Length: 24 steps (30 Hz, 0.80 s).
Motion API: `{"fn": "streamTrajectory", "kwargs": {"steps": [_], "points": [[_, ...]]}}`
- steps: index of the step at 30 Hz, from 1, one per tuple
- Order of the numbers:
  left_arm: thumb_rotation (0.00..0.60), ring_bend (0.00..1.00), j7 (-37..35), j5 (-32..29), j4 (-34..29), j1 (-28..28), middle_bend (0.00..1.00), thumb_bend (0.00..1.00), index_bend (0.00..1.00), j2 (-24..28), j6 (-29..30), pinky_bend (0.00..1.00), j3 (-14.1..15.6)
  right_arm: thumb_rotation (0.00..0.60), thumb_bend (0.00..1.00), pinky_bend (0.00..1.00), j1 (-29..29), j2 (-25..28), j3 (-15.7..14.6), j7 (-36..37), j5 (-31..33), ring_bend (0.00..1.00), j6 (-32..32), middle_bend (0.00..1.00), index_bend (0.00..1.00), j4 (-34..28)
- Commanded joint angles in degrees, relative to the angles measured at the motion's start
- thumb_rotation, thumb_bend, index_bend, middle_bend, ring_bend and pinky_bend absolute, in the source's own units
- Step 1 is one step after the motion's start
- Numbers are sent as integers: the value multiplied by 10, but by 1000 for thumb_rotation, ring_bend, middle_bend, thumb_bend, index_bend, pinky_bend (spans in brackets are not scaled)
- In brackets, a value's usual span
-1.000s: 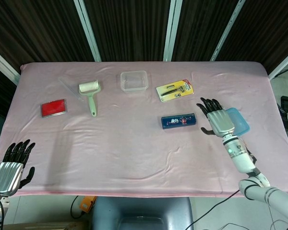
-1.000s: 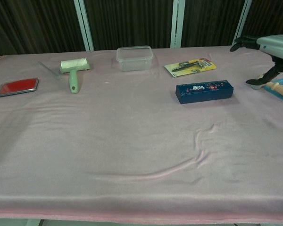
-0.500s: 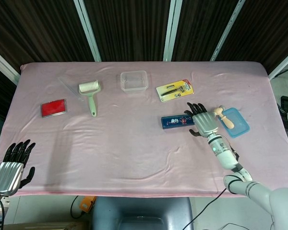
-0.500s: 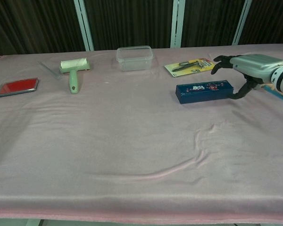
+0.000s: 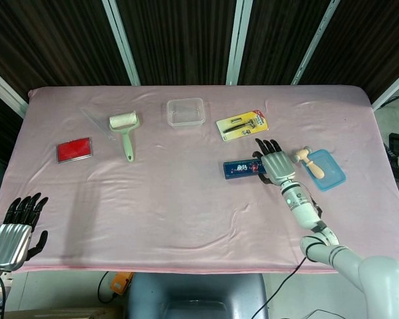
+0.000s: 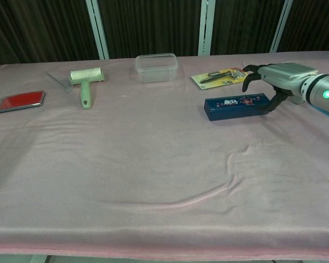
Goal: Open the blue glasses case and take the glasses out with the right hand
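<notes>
The blue glasses case [image 5: 247,168] lies closed on the desk [image 5: 186,199], right of centre. The right hand [image 5: 274,161] hovers over its right end, fingers [image 6: 250,72] spread, holding nothing. Opening the case and lifting out the glasses are both not yet done.

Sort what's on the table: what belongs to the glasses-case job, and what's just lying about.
Job: blue glasses case, closed; right hand above its right end.

Lying about: lint roller, red flat case, clear plastic container, packaged tool on yellow card, light blue lid with a small wooden piece, left hand.
</notes>
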Motion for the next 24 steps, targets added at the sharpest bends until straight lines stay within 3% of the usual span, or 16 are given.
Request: {"fn": "streamTrajectory", "kwargs": {"steps": [1, 24], "points": [[600, 0, 0, 0, 0, 0, 0, 434, 0, 0, 1, 24, 0, 600, 480, 0, 4, -6, 2, -3, 7, 0, -5, 43, 433, 8], [600, 0, -5, 1, 0, 1, 0, 433, 0, 2, 4, 24, 0, 600, 526, 0, 10, 6, -3, -36, 26, 7, -10, 55, 514, -14]]}}
